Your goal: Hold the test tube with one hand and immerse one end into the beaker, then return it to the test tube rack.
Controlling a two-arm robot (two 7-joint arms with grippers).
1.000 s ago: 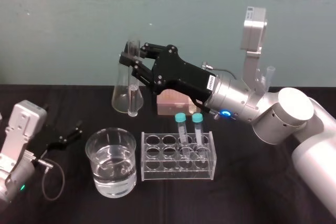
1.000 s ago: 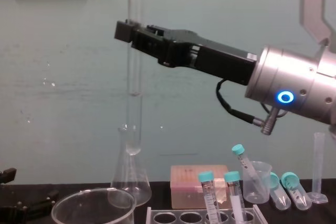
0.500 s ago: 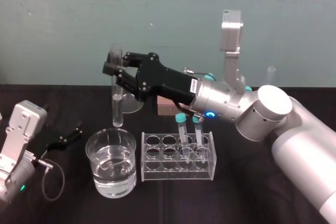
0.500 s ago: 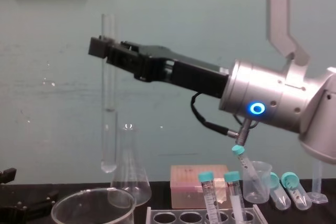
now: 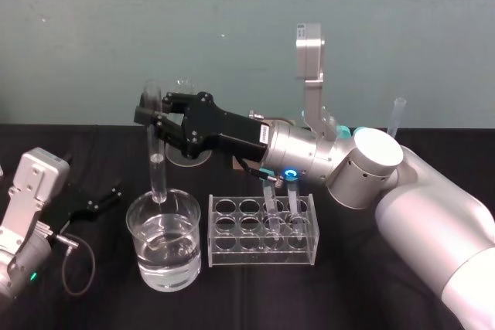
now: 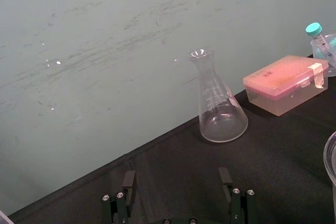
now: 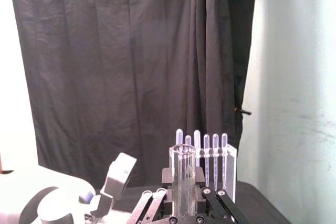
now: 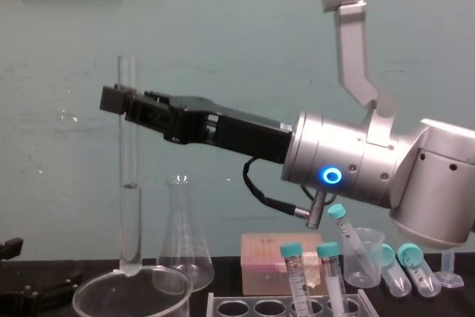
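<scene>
Right gripper (image 5: 155, 117), at the end of my arm stretched leftward above the table (image 5: 340, 284), is clamped on the tube (image 5: 157, 168) a little below its open mouth. The tube hangs upright. In the right wrist view the glass (image 7: 182, 177) stands between my two fingers.

Position of the tube: its round bottom lies inside the beaker's (image 5: 141, 249) mouth, about midway between the left and right rim and nearer the far edge. In the chest view the tip (image 8: 131, 261) is level with the rim (image 8: 89, 287). The water (image 5: 166, 246) lies lower in the beaker, and the tip is above it and not wetted.

Clearances: glass rim encircles the tip with room on every side, least toward the far edge. The rack (image 5: 236, 216) stands just right of the beaker with a narrow gap between them. Its left holes are open, and two capped tubes (image 8: 292, 276) lean in its right holes under my forearm. The flask (image 8: 182, 239) stands farther back, right of the tube and apart from it. Air to the tube's left is free.

Left gripper (image 5: 110, 193) rests low at the left, near the beaker but not touching it, with its fingers (image 6: 128, 182) spread apart and holding nothing.
</scene>
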